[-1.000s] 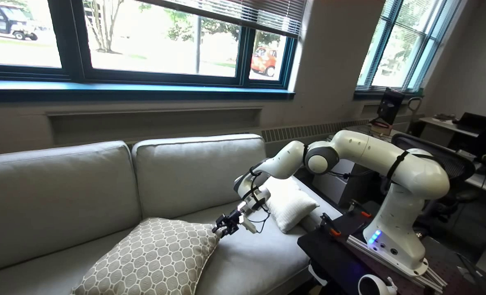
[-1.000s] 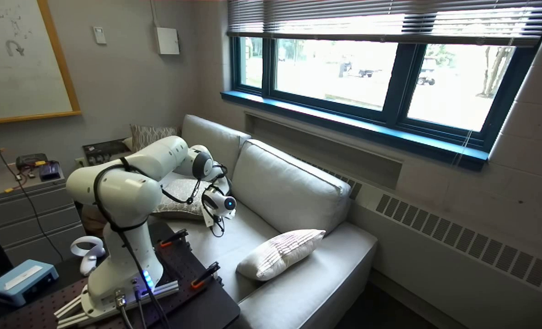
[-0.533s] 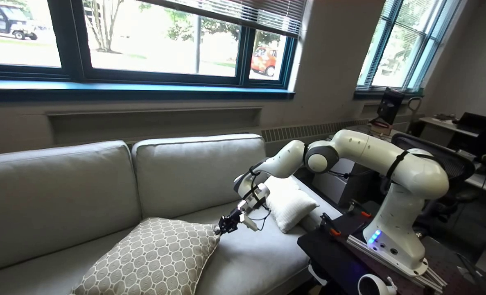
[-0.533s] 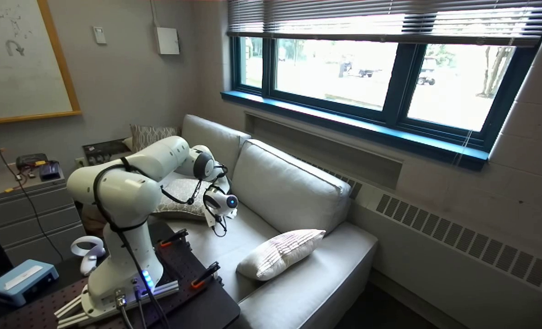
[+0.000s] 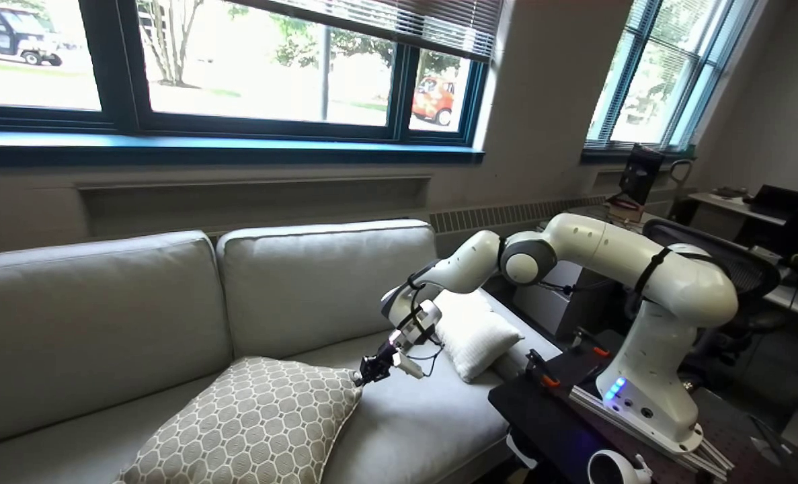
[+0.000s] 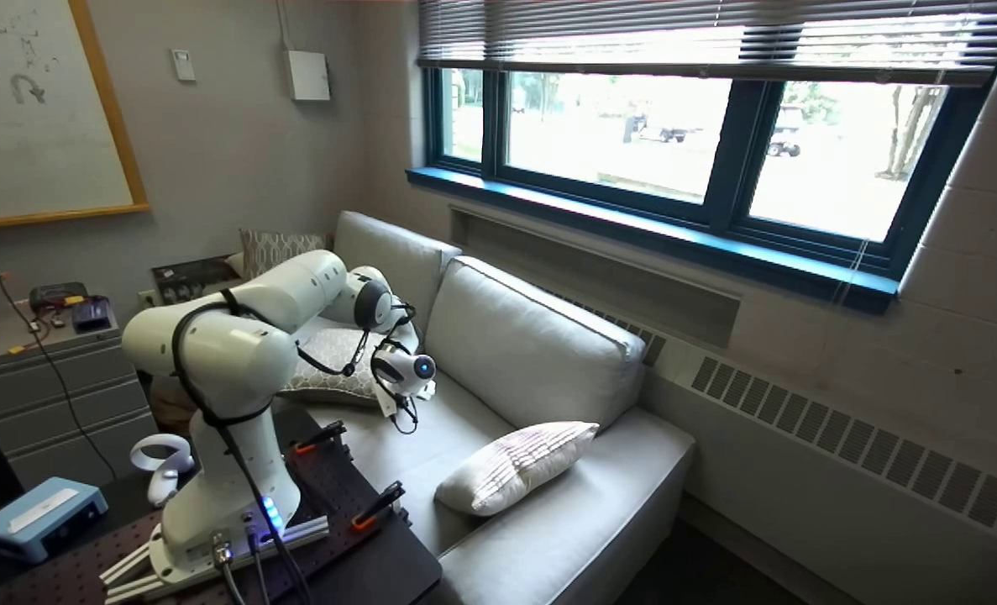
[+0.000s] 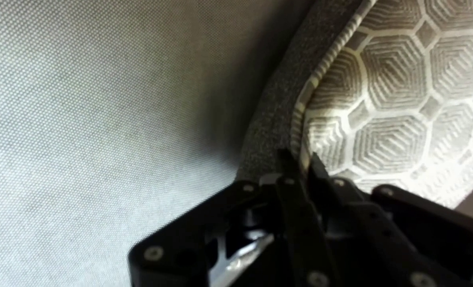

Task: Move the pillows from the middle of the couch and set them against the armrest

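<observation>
Blue-framed window (image 6: 737, 155), grey wall (image 6: 229, 151)

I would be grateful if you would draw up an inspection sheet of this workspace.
Surface: light-grey fabric couch with a broad matching armrest.
Job's things: beige-and-white patterned square pillow on the seat, around mid-couch; white ribbed fabric pillow against the armrest.
Gripper: black jaws closed on the patterned pillow's piped edge, near a corner.
Clutter: white ring-shaped controller and blue rectangular box near the base of the white robot arm.
Cables: black cables strapped along the arm; one loops below its wrist.
Surroundings: blue-framed window with grey slatted blinds partly lowered; wood-framed whiteboard with marker writing.
</observation>
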You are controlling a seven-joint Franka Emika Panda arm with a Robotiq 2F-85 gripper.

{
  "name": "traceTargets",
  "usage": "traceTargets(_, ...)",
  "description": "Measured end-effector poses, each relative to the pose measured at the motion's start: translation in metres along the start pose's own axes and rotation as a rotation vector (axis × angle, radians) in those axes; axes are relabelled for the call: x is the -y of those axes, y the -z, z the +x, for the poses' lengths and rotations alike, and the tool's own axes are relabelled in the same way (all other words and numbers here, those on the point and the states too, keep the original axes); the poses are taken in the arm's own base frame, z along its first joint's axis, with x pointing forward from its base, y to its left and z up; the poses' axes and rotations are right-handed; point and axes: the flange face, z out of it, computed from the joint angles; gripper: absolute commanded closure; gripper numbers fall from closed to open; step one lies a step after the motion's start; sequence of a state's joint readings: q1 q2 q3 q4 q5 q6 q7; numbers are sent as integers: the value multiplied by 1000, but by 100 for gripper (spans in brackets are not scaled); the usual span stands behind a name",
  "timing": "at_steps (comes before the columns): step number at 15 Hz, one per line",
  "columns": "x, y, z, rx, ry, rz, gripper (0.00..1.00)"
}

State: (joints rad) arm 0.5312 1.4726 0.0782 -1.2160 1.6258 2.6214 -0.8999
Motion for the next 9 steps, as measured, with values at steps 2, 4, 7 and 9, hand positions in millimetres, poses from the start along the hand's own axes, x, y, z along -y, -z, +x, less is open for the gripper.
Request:
traceTargets(2, 0, -1, -5, -24, -7, -35, 96)
traceTargets(4, -3, -2, -12, -46, -19, -64, 96)
traceTargets(7, -10, -4, -30, -73, -18, -94, 96)
traceTargets(9, -11, -1, -42, -98, -6, -91, 96)
